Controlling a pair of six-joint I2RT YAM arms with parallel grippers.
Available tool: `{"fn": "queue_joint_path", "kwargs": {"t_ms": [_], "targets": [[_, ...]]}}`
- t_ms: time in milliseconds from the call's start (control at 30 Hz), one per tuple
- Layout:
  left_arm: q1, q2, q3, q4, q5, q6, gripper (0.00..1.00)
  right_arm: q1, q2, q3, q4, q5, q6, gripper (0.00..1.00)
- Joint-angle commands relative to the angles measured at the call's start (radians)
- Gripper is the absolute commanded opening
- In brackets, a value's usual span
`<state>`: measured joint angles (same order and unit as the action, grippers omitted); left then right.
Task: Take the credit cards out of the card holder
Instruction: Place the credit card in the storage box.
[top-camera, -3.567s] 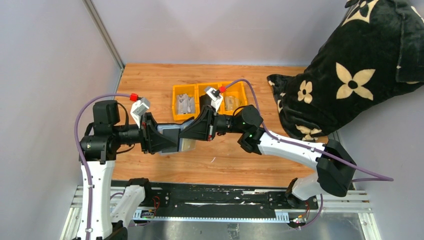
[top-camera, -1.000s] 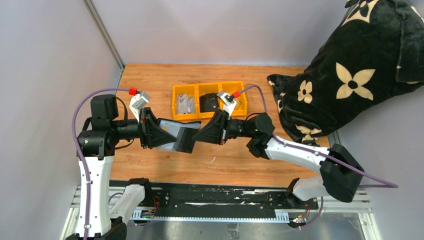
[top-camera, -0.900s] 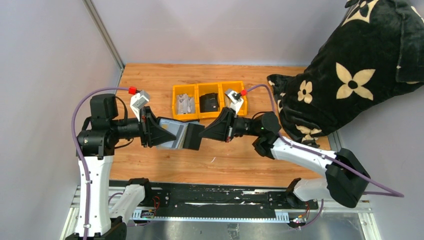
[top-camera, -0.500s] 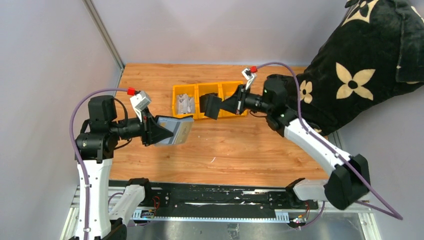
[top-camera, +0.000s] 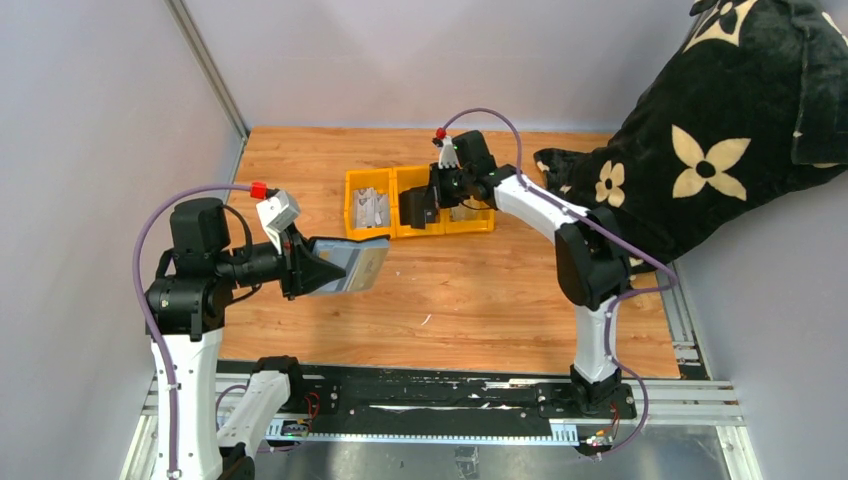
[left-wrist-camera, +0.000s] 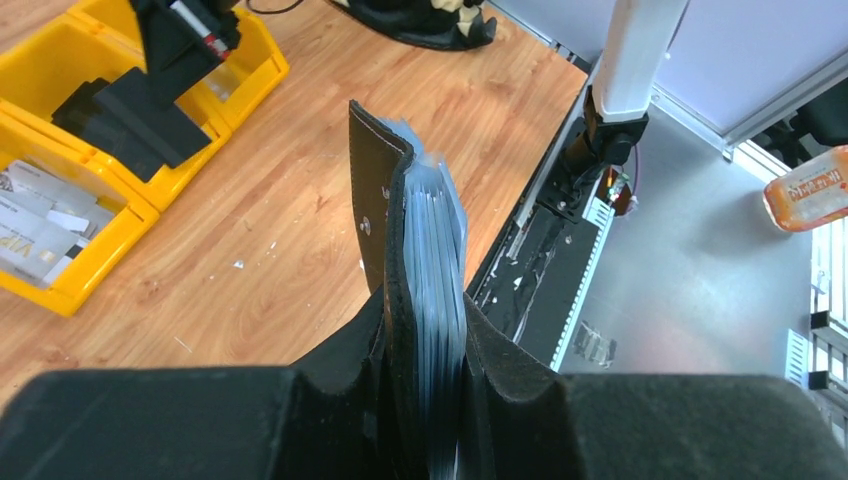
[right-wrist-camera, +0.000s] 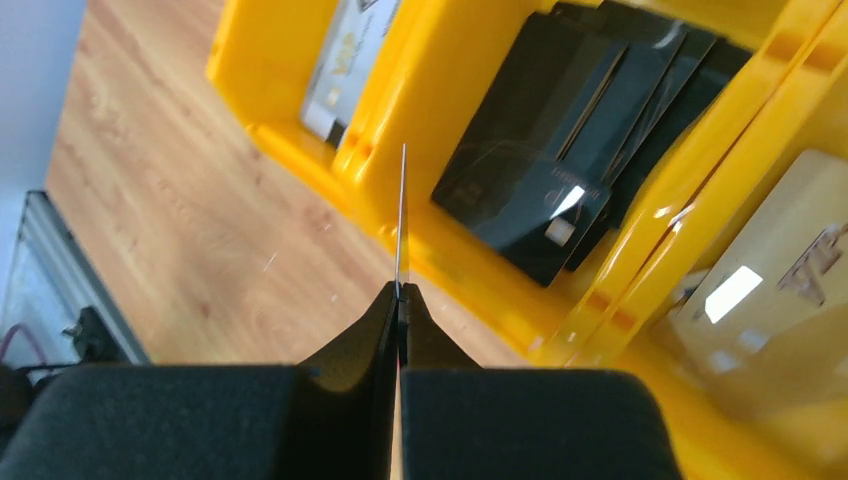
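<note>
Top external view: we see the left gripper (top-camera: 318, 268) clamped on the small black folding card holder (top-camera: 352, 264), held clear of the wooden table (top-camera: 480, 300). We see the right gripper (top-camera: 430, 200) pressed shut on one thin black card (top-camera: 414, 210) above the yellow three-compartment plastic tray (top-camera: 370, 173), near its middle compartment, where other black cards (right-wrist-camera: 540, 150) lie.

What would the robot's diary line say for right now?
left hand: gripping card holder, raised | right hand: shut on black card over yellow tray | other black cards lie in tray
</note>
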<state>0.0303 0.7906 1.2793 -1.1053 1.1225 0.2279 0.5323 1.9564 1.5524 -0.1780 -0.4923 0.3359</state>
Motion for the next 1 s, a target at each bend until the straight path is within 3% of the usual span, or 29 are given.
{"fn": "queue_joint_path", "kwargs": {"t_ms": [0,300,467,600,733,900,967], "targets": [[-0.002,-0.018,0.035,0.017,0.045,0.007,0.01,0.008,0.093,0.14,-0.068,0.07,-0.043,0.0],[-0.003,-0.034,0.024,0.018,0.046,0.024,0.0,-0.009,0.243,0.27,-0.017,0.034,0.032,0.0],[-0.003,-0.025,0.019,0.018,0.046,0.031,0.0,0.006,0.318,0.378,-0.107,0.063,-0.013,0.02],[-0.003,-0.028,0.022,0.018,0.054,0.031,0.0,0.027,0.282,0.37,-0.141,0.165,-0.067,0.35],[-0.002,-0.022,0.034,0.016,0.071,0.028,0.0,0.041,0.144,0.293,-0.057,0.208,-0.075,0.58],[-0.002,-0.006,0.07,0.016,0.075,0.036,0.0,0.053,-0.087,0.113,0.175,0.109,0.02,0.75],[-0.002,0.017,0.088,0.016,0.083,0.03,0.0,0.055,-0.185,0.014,0.287,0.027,0.112,0.77]]}}
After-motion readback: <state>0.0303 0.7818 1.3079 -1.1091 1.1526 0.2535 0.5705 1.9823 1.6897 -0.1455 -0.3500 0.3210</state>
